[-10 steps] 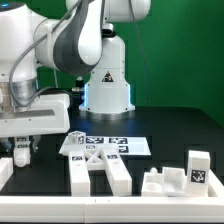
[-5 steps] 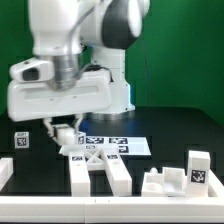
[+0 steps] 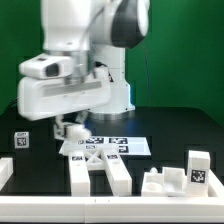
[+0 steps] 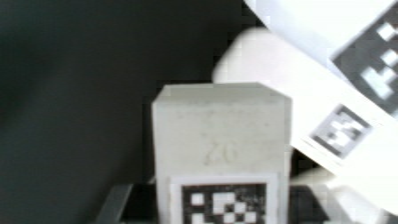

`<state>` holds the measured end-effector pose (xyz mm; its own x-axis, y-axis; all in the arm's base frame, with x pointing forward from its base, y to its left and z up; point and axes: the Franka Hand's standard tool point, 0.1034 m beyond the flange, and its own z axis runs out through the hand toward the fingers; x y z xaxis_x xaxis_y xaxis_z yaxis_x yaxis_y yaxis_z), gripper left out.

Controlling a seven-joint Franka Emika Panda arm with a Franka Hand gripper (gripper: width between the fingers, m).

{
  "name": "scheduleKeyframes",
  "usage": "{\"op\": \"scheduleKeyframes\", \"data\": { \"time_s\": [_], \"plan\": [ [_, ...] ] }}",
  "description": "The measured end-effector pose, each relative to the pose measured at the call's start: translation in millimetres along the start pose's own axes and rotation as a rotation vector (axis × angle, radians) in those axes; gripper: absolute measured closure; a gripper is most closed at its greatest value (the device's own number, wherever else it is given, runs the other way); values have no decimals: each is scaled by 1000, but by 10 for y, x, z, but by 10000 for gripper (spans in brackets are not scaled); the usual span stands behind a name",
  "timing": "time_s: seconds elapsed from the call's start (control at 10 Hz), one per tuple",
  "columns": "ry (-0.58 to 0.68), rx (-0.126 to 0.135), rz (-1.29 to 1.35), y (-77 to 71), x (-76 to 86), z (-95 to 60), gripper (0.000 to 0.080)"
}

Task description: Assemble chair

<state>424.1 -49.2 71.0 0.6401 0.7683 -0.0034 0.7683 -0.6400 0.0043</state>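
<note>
Wrist view: jaws of the gripper (image 4: 217, 205) are clamping a white tagged block (image 4: 221, 130) of the chair, dark pads pressing on both flanks beside its tag. Exterior view: the gripper is hanging clear of the counter (image 3: 175, 130), over the marker board (image 3: 118, 146) at its end toward the exterior view's left. Other chair parts are lying loose: a small tagged cube (image 3: 20, 140) by the counter's edge on the exterior view's left, a forked slab (image 3: 98, 172) and a notched piece (image 3: 162, 181) along the near edge, and an upright tagged piece (image 3: 198, 168) toward the near corner on the exterior view's right.
</note>
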Motion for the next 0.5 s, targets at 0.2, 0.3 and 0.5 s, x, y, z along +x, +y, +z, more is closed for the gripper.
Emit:
{"op": "scheduleKeyframes", "data": {
  "time_s": [0.2, 0.3, 0.5],
  "plan": [
    [18, -36, -205, -215, 340, 28, 518],
    [20, -67, -309, -227, 287, 60, 518],
    [5, -64, -376, -207, 256, 59, 518]
  ]
}}
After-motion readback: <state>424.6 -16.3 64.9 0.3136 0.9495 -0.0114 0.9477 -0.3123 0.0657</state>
